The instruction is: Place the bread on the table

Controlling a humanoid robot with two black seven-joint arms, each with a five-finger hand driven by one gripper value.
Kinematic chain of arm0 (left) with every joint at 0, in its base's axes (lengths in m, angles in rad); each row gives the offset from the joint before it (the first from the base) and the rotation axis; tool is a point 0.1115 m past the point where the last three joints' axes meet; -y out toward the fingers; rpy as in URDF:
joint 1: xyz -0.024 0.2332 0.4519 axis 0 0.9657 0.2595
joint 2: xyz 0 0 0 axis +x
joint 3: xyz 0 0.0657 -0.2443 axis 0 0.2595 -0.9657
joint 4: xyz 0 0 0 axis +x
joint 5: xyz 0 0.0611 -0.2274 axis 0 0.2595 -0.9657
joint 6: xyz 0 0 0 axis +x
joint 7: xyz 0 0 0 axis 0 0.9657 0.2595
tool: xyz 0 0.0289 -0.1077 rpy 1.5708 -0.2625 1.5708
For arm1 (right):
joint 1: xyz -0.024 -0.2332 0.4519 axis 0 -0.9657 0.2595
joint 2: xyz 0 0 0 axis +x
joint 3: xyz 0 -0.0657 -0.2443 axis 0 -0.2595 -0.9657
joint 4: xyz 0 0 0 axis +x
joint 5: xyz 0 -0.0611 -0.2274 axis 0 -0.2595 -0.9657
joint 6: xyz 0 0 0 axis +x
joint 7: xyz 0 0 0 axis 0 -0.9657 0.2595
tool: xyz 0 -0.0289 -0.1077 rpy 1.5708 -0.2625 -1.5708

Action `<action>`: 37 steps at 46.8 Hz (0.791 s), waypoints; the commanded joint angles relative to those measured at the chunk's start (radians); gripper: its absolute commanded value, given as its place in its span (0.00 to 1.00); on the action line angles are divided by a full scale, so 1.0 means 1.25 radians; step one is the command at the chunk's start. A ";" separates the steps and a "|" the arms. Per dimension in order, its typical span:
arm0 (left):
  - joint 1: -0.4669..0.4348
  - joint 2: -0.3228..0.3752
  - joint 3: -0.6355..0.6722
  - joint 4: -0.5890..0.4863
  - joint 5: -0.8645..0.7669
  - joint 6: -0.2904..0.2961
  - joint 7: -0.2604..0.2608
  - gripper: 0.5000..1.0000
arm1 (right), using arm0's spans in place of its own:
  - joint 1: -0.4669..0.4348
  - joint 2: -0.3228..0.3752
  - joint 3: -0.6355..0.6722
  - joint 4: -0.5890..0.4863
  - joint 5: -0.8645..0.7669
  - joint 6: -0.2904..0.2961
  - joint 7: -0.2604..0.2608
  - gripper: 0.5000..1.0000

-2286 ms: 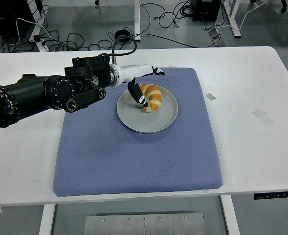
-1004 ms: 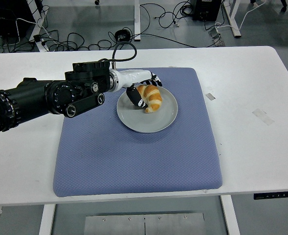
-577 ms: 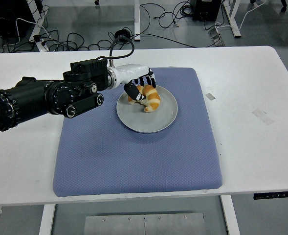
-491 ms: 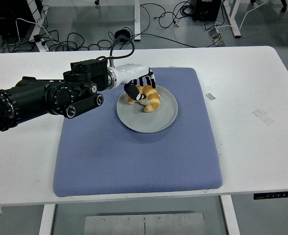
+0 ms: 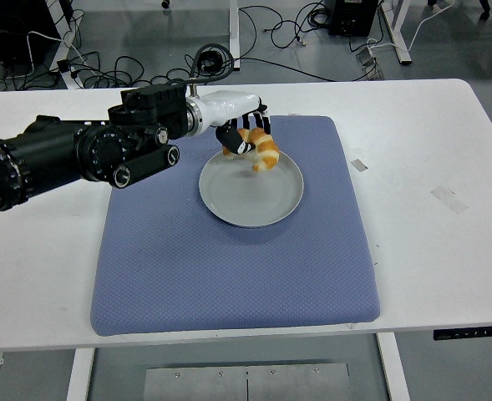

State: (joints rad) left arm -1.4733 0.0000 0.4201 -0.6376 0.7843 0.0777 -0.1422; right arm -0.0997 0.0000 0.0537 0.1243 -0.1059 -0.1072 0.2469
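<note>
Already the first part of the task looks done: the left robot hand (image 5: 244, 134), coming in from the left edge of the frame, has its fingers curled around the bread (image 5: 258, 151), a golden croissant, and holds it in the upper middle of the picture. The bread seems to hang just above the far rim of the grey plate (image 5: 250, 199), and the plate's inner surface below it is bare, so I judge that the bread is lifted clear of it, although one end may be very near the rim. The plate stands on the blue mat (image 5: 229, 267), which covers the middle of the white bench (image 5: 429, 150). What is left, as I judge it, is to carry the bread away from the plate, lower it and let it go. The right arm is not visible.
</note>
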 commanded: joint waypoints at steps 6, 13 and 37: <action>-0.011 0.000 0.001 0.051 -0.002 -0.022 -0.002 0.00 | 0.000 0.000 0.000 0.000 0.000 0.000 0.000 1.00; 0.008 0.027 0.003 0.072 -0.003 -0.023 -0.020 0.00 | 0.000 0.000 0.000 0.000 0.000 0.000 0.000 1.00; 0.059 0.151 0.004 0.071 -0.004 -0.023 -0.041 0.00 | 0.000 0.000 0.000 0.000 0.000 0.000 0.000 1.00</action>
State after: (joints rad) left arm -1.3995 0.1861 0.4248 -0.5475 0.7788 0.0491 -0.1923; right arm -0.0997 0.0000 0.0537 0.1242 -0.1057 -0.1075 0.2470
